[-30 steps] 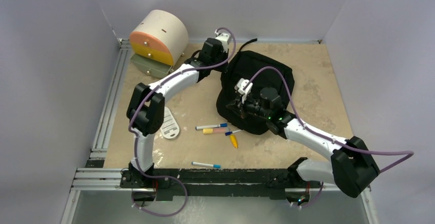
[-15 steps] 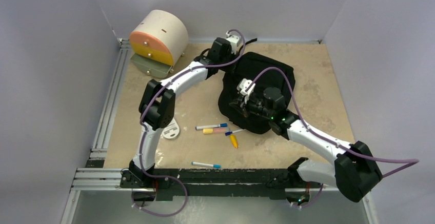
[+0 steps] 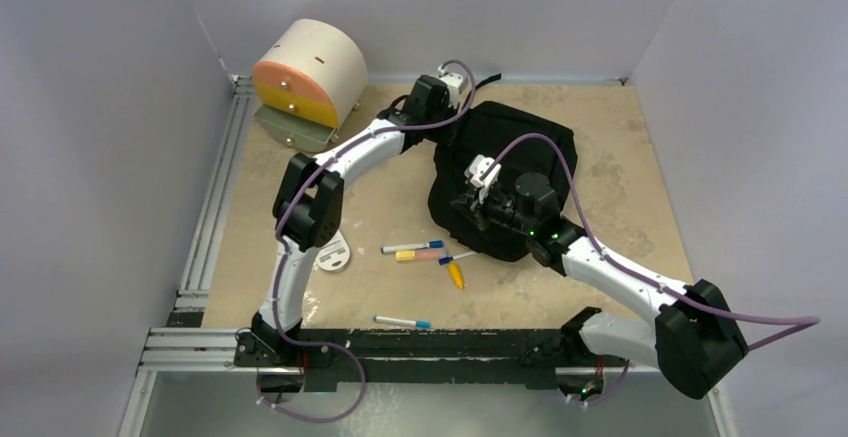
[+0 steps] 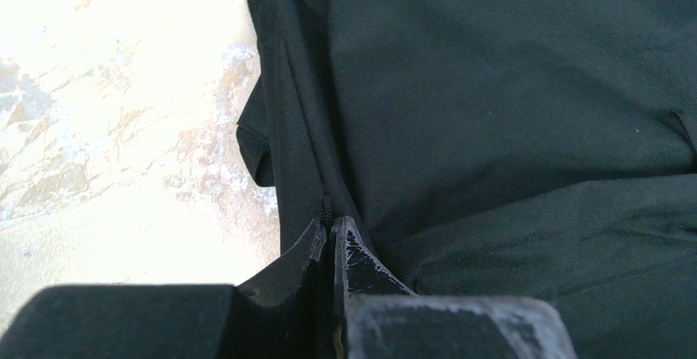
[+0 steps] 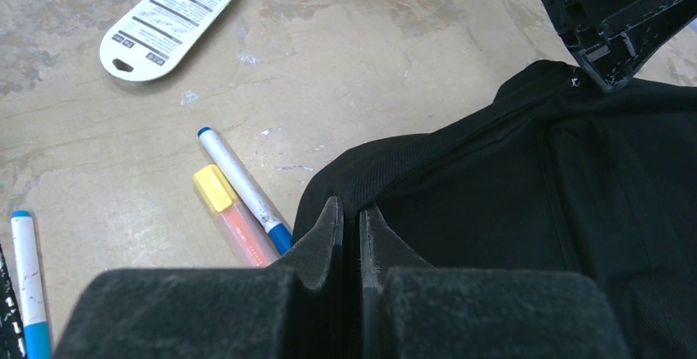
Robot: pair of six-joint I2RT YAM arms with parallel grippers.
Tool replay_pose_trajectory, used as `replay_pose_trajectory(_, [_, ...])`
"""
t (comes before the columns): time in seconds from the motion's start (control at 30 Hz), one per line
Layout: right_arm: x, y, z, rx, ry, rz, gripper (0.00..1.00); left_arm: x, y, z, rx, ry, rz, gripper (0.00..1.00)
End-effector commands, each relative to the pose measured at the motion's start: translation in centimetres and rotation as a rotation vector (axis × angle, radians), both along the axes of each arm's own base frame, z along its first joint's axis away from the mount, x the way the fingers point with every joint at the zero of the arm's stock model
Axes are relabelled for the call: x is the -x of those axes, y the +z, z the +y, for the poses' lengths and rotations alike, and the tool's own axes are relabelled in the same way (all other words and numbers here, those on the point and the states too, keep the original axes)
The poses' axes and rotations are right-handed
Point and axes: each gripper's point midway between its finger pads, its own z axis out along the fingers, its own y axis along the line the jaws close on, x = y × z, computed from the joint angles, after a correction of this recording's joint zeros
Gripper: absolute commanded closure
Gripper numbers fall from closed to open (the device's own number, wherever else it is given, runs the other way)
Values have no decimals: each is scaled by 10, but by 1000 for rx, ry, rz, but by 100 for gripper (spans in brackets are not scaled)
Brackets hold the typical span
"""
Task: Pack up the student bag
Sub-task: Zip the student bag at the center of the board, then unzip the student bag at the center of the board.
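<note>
Plainly, nothing is packed yet. Far to the left of the bag (image 3: 500, 122) stands the box (image 3: 310, 72), then the card (image 5: 170, 20), then the pens (image 3: 412, 248) loose on the tabletop (image 3: 620, 157) just off the bag's near-left edge. The bag itself lies flat toward the back, its zip seam looking closed. The left tool (image 4: 330, 226) sits at the bag's far-left corner with its fingers pressed together right at the seam. A small nub that may be the zip tab shows at the tips, but I cannot tell whether it is truly caught between them. The right tool (image 5: 349, 211) is at the bag's near-left edge, fingers likewise together on the rim of the fabric, and a real pinch cannot be confirmed there either. The main risk, I judge, is that the bag is soft and unweighted. A pull along the zip against a weak hold on the other side would drag the whole bag across the tabletop instead of opening it, or the tab would slip from the tips. If the bag slides toward its near-left side, it could roll the pens or bury them under fabric. The two tools are also close together, so a careless swing could knock one against the other, and the right arm's cable (image 3: 540, 138) loops over the bag where it might snag.
</note>
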Motion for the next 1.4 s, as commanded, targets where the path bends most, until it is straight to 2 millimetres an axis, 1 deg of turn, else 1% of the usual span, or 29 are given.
replay_pose_trajectory(0.0, [38, 40, 29, -128, 214, -38, 100, -64, 17, 39, 22, 97, -177, 100])
replay_pose_trajectory(0.17, [37, 40, 30, -131, 208, -31, 100, -73, 14, 48, 34, 155, -148, 100])
replay_pose_trajectory(0.2, [36, 40, 29, -133, 198, -28, 100, -72, 16, 47, 46, 149, -141, 100])
replay_pose_trajectory(0.27, [31, 38, 27, -138, 162, -16, 100, -69, 29, 44, 76, 127, -142, 100])
replay_pose_trajectory(0.3, [30, 36, 27, -150, 143, 9, 100, -65, 40, 41, 99, 110, -149, 98])
replay_pose_trajectory(0.33, [26, 36, 27, -179, 102, 47, 100, -61, 53, 40, 124, 99, -159, 92])
replay_pose_trajectory(0.37, [16, 40, 26, -218, 36, 69, 100, -58, 69, 39, 152, 95, -170, 84])
replay_pose_trajectory(0.4, [9, 44, 26, -258, -14, 91, 100, -54, 86, 40, 185, 94, -179, 71])
replay_pose_trajectory(0.43, [2, 49, 28, -295, -45, 114, 100, -52, 103, 44, 216, 100, -188, 60])
replay_pose_trajectory(0.47, [-4, 52, 31, -323, -62, 136, 100, -47, 129, 48, 255, 106, -209, 52])
replay_pose_trajectory(0.5, [-11, 54, 36, -336, -73, 154, 100, -44, 146, 55, 282, 120, -220, 43])
replay_pose_trajectory(0.53, [-18, 56, 42, -344, -78, 171, 100, -41, 161, 61, 303, 134, -230, 39])
replay_pose_trajectory(0.57, [-27, 58, 47, -350, -96, 190, 100, -39, 176, 71, 318, 152, -242, 38])
replay_pose_trajectory(0.6, [-38, 65, 52, -366, -120, 199, 100, -35, 188, 81, 331, 172, -252, 36])
replay_pose_trajectory(0.63, [-47, 61, 55, -369, -148, 222, 100, -32, 196, 92, 339, 198, -258, 35])
replay_pose_trajectory(0.7, [-68, 68, 63, -393, -193, 230, 100, -23, 197, 118, 338, 263, -249, 33])
replay_pose_trajectory(0.73, [-78, 64, 67, -399, -221, 246, 100, -17, 200, 131, 337, 295, -257, 32])
replay_pose_trajectory(0.83, [-110, 62, 78, -419, -295, 270, 100, 3, 189, 164, 311, 387, -254, 30])
replay_pose_trajectory(0.87, [-121, 58, 81, -415, -321, 280, 98, 10, 183, 171, 305, 401, -244, 29])
replay_pose_trajectory(0.9, [-130, 55, 85, -411, -341, 288, 92, 18, 178, 176, 301, 411, -236, 29])
replay_pose_trajectory(0.97, [-146, 48, 92, -395, -364, 308, 75, 33, 164, 182, 288, 416, -211, 28])
replay_pose_trajectory(1.0, [-152, 47, 92, -388, -382, 317, 70, 40, 156, 184, 282, 417, -190, 27])
replay_pose_trajectory(1.07, [-159, 51, 88, -394, -417, 326, 63, 53, 141, 186, 274, 417, -149, 27])
replay_pose_trajectory(1.13, [-161, 60, 75, -410, -462, 310, 57, 63, 130, 185, 276, 407, -112, 26])
replay_pose_trajectory(1.2, [-162, 67, 55, -427, -531, 299, 49, 74, 123, 177, 305, 365, -80, 25])
replay_pose_trajectory(1.23, [-161, 68, 44, -427, -571, 300, 48, 77, 121, 174, 323, 355, -70, 26])
replay_pose_trajectory(1.3, [-160, 69, 17, -439, -663, 323, 46, 85, 120, 163, 356, 314, -58, 30])
replay_pose_trajectory(1.33, [-158, 70, 3, -452, -711, 347, 46, 90, 119, 153, 363, 281, -56, 31])
replay_pose_trajectory(1.37, [-158, 64, -14, -457, -769, 385, 46, 95, 121, 142, 358, 246, -65, 32])
